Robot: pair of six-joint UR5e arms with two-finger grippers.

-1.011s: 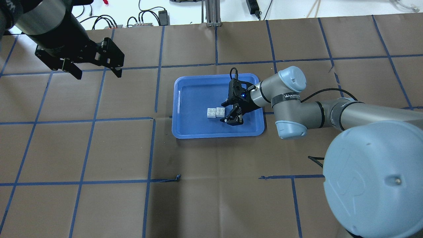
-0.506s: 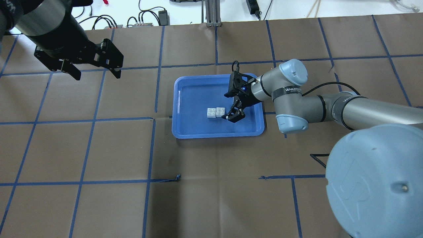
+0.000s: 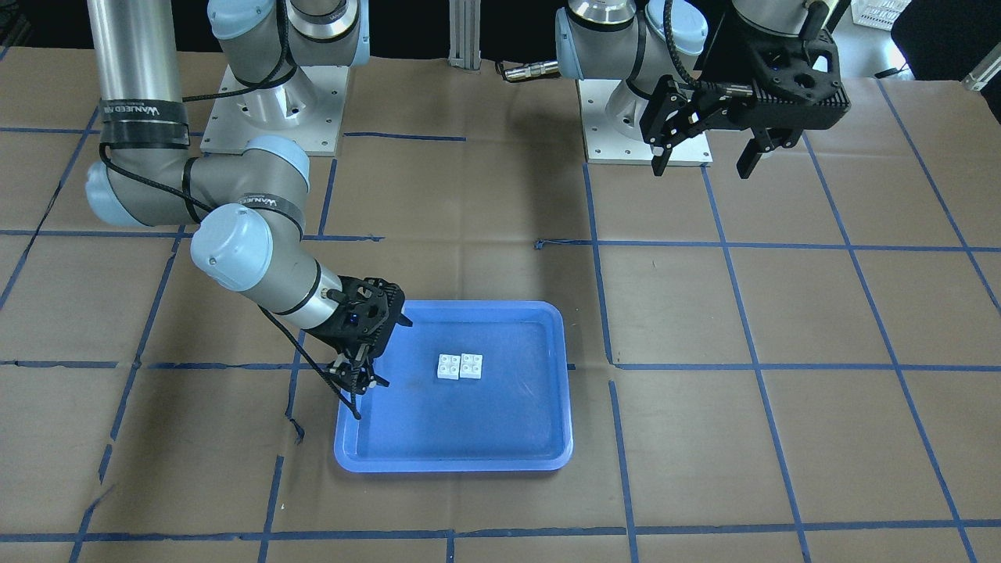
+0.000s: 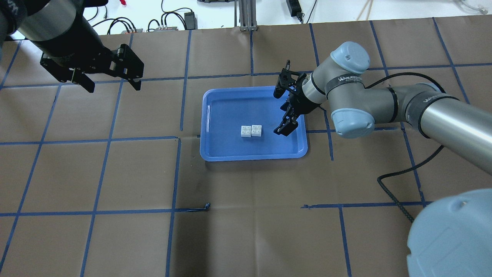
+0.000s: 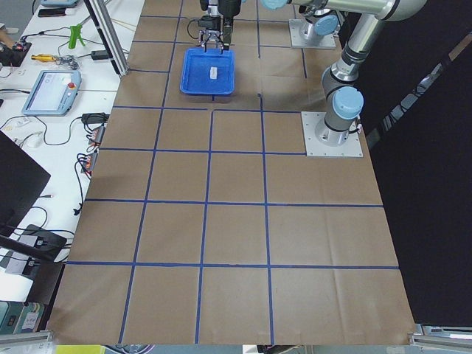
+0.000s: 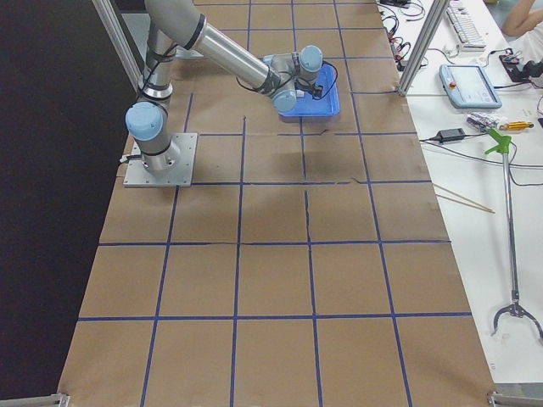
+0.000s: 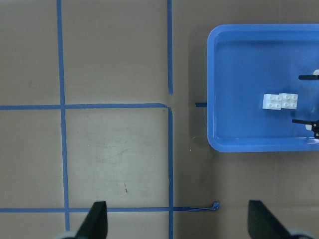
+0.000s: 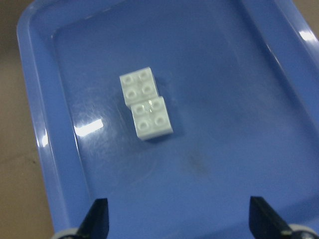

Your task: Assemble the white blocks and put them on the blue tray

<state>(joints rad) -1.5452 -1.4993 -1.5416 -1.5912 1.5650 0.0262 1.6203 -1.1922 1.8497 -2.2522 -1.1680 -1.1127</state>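
Jaws of the right tool [image 3: 358, 381] stand wide apart in its wrist view, one black tip in each bottom corner. The overhead view also shows that gap. The tool hangs over the tray's [image 4: 253, 157] side nearest the right arm, slanting down off a bent wrist, near the blocks [image 8: 147, 102] but apart from them. The wrist view resolves the blocks: two white plastic squares, four round studs each, touching edge to edge at a slight offset, near the middle of the glossy blue tray floor. The round-cornered, shallow-rimmed tray sits on the table [image 4: 115, 173], brown paper gridded with blue tape [image 4: 115, 211]. The left tool [image 4: 114, 86], also spread, hangs well apart from the tray.
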